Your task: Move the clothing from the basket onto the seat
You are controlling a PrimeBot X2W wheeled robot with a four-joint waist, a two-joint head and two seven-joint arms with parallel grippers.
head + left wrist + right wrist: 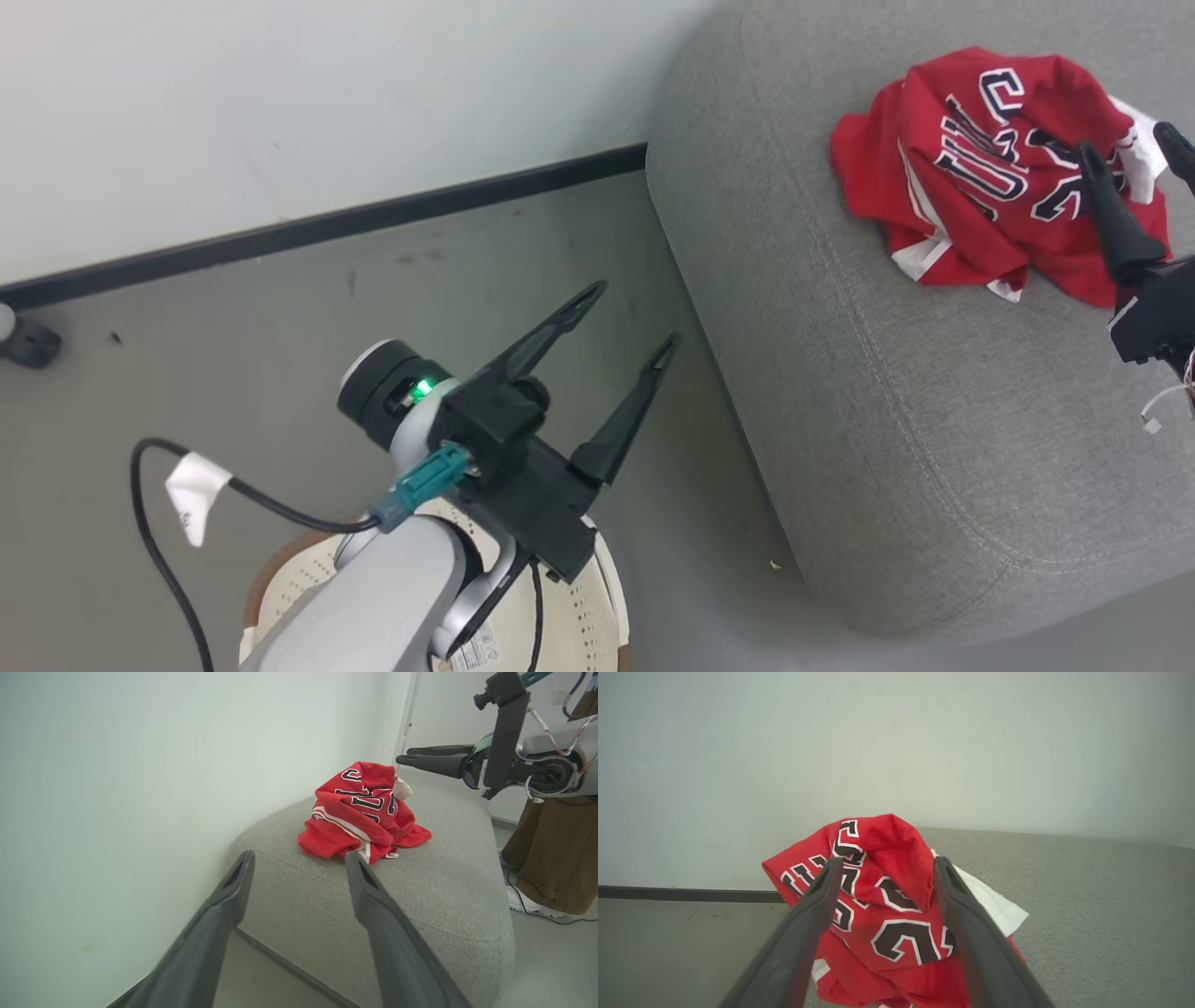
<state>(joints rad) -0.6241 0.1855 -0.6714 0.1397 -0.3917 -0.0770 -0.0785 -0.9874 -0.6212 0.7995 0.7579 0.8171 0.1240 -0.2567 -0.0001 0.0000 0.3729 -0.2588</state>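
Right end effector (1130, 149): fingers spread wide, hovering just above the pile, gripping nothing. In the right wrist view red fabric shows between and behind the two fingers.

The clothing (990, 168) lies in one crumpled heap on the seat (840, 373), towards the wall side. White trim and a white patch poke out at its edges.

Left end effector (632, 317): also fully spread and empty, held over bare floor (467, 280) beside the seat's rounded side and well apart from the heap. Its forearm crosses over the basket (597, 616) at the bottom of the head view.

Around:
- A black cable (149, 551) with a white tape tag loops beside the basket.
- A dark skirting strip (327, 224) runs along the wall's foot.
- A person's brown trousers (556, 858) and pale shoe stand beyond the seat's far end.

Writing: dark, white-outlined lettering on the jersey, folded over. A "C" and what looks like a "2" can be made out, but no whole word. A sticker on the basket is too small to read.

Room: broad bare upholstery lies between the heap and the seat's near corner. A floor strip separates the seat from the basket.
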